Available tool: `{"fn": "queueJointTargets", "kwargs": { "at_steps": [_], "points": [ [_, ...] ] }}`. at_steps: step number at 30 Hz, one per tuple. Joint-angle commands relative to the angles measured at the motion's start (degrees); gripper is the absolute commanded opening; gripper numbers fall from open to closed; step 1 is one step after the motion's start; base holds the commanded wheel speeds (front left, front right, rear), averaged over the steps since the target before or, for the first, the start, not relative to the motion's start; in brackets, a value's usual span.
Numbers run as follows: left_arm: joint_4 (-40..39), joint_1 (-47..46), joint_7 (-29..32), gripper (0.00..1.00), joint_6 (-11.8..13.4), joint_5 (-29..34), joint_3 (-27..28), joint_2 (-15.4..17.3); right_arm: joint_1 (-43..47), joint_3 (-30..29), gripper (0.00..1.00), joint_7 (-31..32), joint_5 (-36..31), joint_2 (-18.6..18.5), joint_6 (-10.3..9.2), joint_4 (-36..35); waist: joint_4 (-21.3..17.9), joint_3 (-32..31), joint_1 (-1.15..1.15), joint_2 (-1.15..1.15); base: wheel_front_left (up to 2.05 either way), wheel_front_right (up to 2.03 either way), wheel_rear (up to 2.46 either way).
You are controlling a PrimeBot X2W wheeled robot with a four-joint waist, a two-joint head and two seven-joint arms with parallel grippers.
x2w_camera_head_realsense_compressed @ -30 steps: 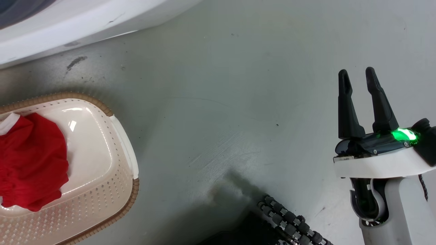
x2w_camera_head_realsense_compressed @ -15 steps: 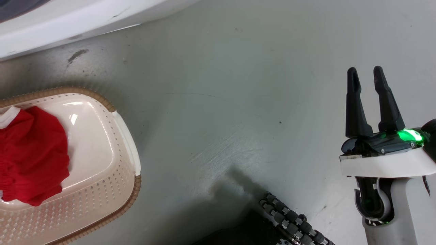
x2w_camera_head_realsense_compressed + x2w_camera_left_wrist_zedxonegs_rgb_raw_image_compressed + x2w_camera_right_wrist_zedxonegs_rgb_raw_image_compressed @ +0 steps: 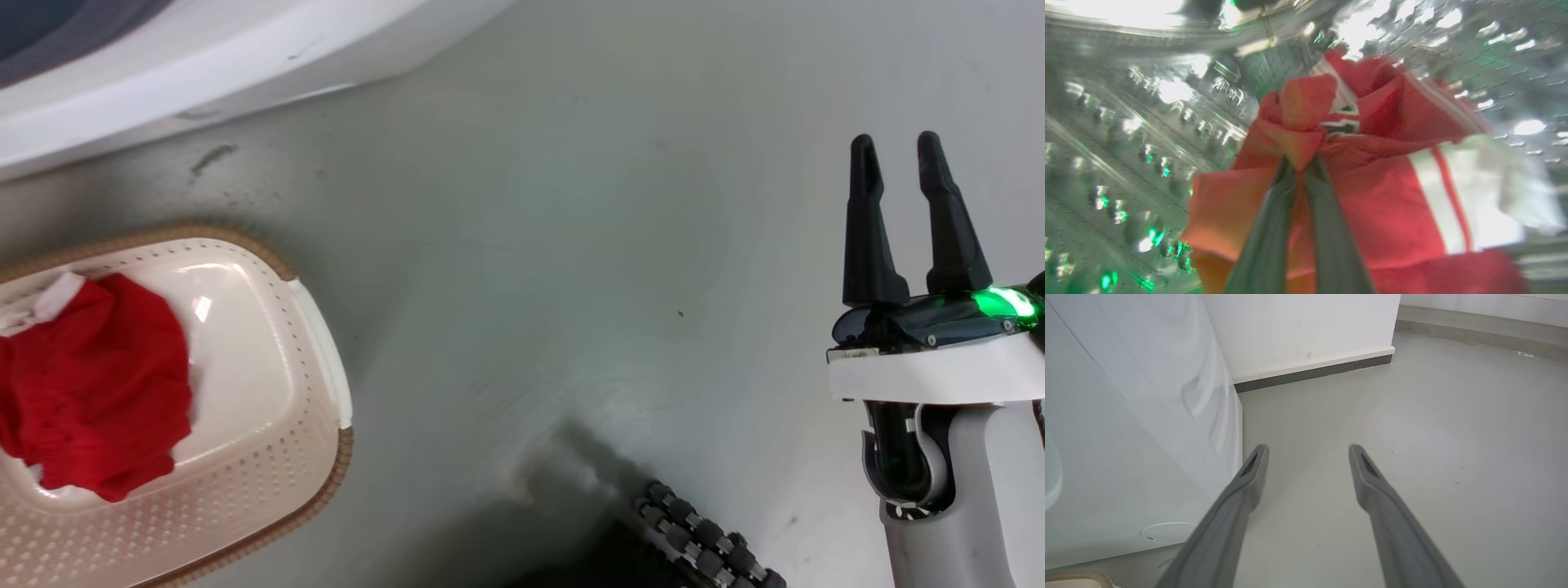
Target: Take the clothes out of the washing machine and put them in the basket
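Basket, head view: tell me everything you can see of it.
The basket is a rounded cream plastic tub with perforated walls, a glossy base and a brown woven-look rim, broken at its right end by a white handle strip. It stands upright on the grey floor near the washing machine, cut off by the picture's left and bottom edges. A crumpled red garment with white trim lies on its base.

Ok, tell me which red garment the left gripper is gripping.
The white-striped red garment inside the drum, pinched in the left gripper. The other red garment lies in the basket.
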Motion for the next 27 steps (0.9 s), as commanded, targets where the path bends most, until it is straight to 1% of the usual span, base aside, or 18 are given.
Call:
{"fn": "queueJointTargets", "kwargs": {
  "at_steps": [1,5,9,17,21,23,27],
  "points": [
    [-0.6,1.9,-2.7,0.00,0.1,-0.9,-0.8,-0.4,-0.9,-0.6,1.00,-0.1,-0.5,0.0,-0.04,0.4,1.6,-2.2,0.00,0.00,0.00,0.00,0.00],
    [-2.7,5.7,-10.5,0.00,0.1,-2.8,-3.6,0.2,-0.2,-1.5,1.00,-0.1,-2.4,0.0,-0.05,1.0,3.3,-6.0,0.00,0.00,0.00,0.00,0.00],
    [-4.2,10.1,-17.0,0.00,0.1,-4.5,-5.9,-0.3,-0.3,-3.5,1.00,-0.1,-3.8,0.0,-0.04,1.2,6.0,-9.1,0.00,0.00,0.00,0.00,0.00],
    [-5.7,19.8,-29.8,0.00,0.1,-7.2,-6.2,-2.8,1.4,-5.2,1.00,-0.1,-7.2,0.0,-0.04,1.9,10.3,-15.8,0.00,0.00,0.00,0.00,0.00],
    [-7.2,25.2,-35.7,0.00,1.2,-7.6,-6.2,-4.5,2.6,-5.5,1.00,-0.1,-8.7,0.0,-0.04,2.1,12.1,-19.0,0.00,0.00,0.00,0.00,0.00],
    [-8.1,27.7,-38.1,0.00,2.1,-6.9,-6.9,-5.2,3.1,-5.9,1.00,-0.1,-9.5,0.0,-0.04,2.3,13.0,-20.4,0.00,0.00,0.00,0.00,0.00],
    [-10.4,32.0,-42.4,0.00,4.7,-7.1,-6.3,-7.0,4.0,-6.1,1.00,-0.1,-10.8,0.0,-0.04,2.5,14.7,-23.0,0.00,0.00,0.00,0.00,0.00]
  ]
}}
